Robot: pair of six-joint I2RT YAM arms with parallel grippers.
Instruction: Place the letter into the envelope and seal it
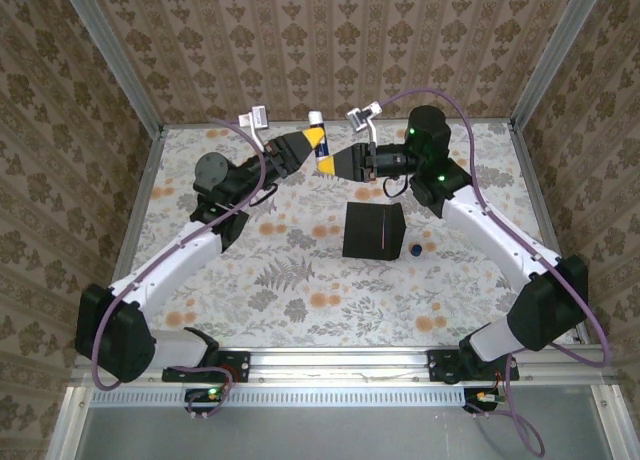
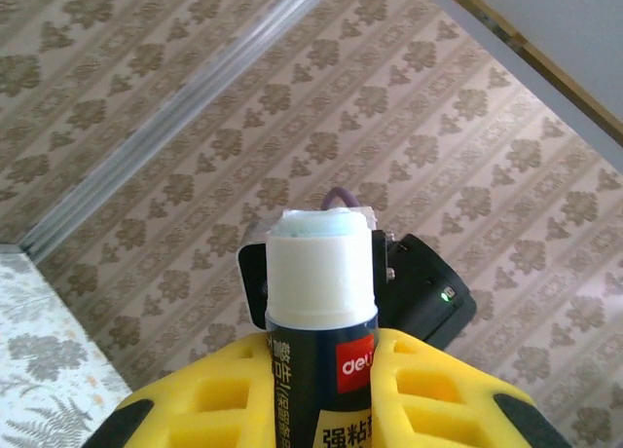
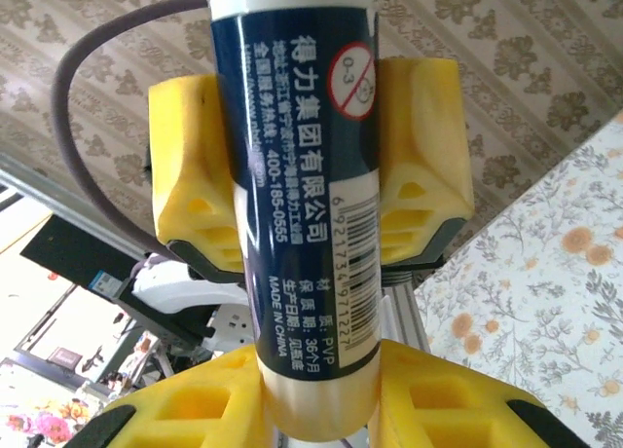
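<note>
While both claws meet above the table's (image 1: 250, 280) far half, the left gripper (image 1: 311, 140) and right gripper (image 1: 333, 164) each clench the same glue stick (image 1: 322, 155). Top view gives the envelope (image 1: 373, 230): flat on the table, near side of the claws, blue bit (image 1: 413, 249) just right of it. Left wrist view gives the glue stick's (image 2: 321, 273) white top end, pale blue face, rising from yellow fingers (image 2: 428, 399). Right wrist view gives the label and barcode (image 3: 297, 205), left fingers (image 3: 185, 166) pinching higher, right fingers (image 3: 195, 409) lower.
</note>
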